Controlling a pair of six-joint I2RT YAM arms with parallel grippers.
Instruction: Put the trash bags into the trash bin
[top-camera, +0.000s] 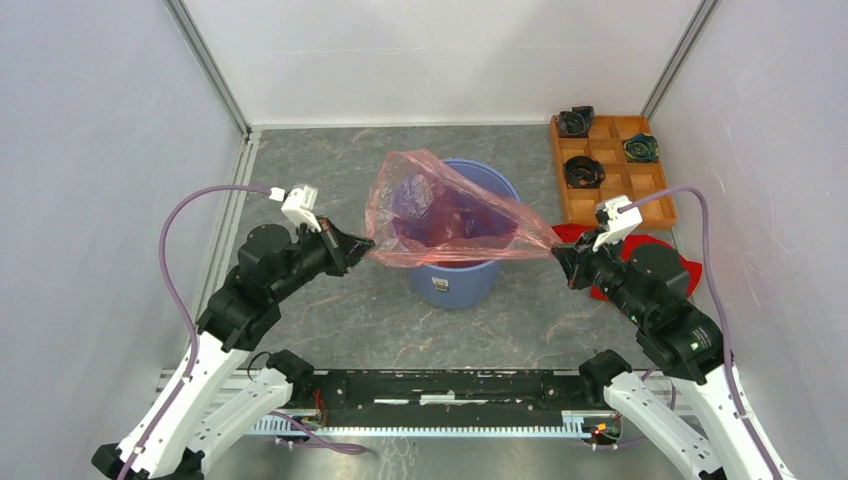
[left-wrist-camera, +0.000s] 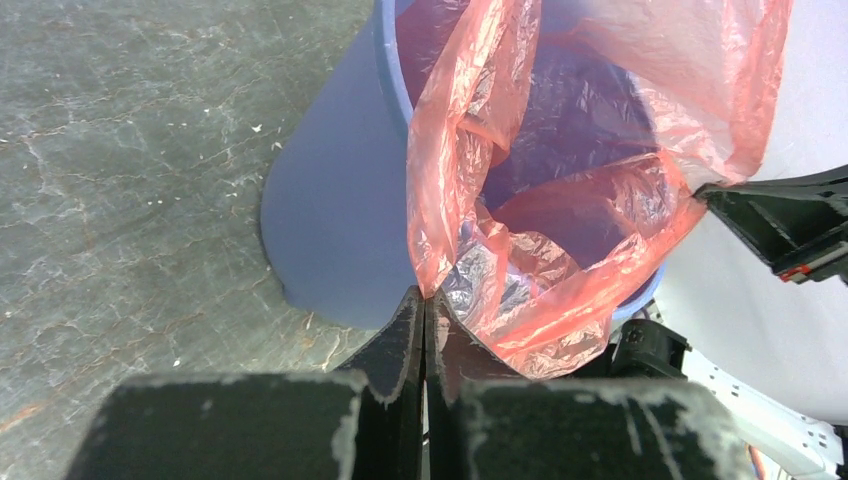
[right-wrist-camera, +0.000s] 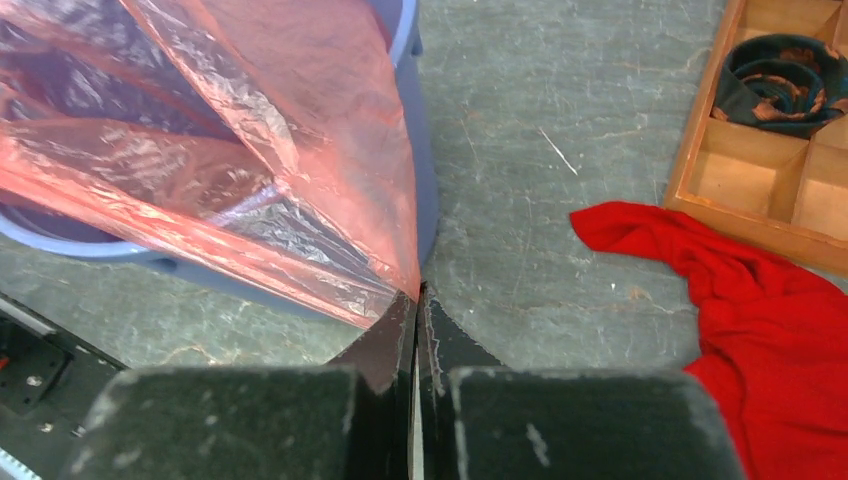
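- Pinches the left edge of the trash bag in the left gripper, jaws closed flat on the film.
- Clamps the bag's right corner the same way in the right gripper, fingers pressed together.
- Holds the bag stretched wide over the trash bin, lower folds sagging inside the rim.
- Shows a red cloth just beside an orange tray, right of the bin.

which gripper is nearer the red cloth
Right. The right gripper sits just beside the red cloth, shut on the bag; the left gripper is across the bucket from it.
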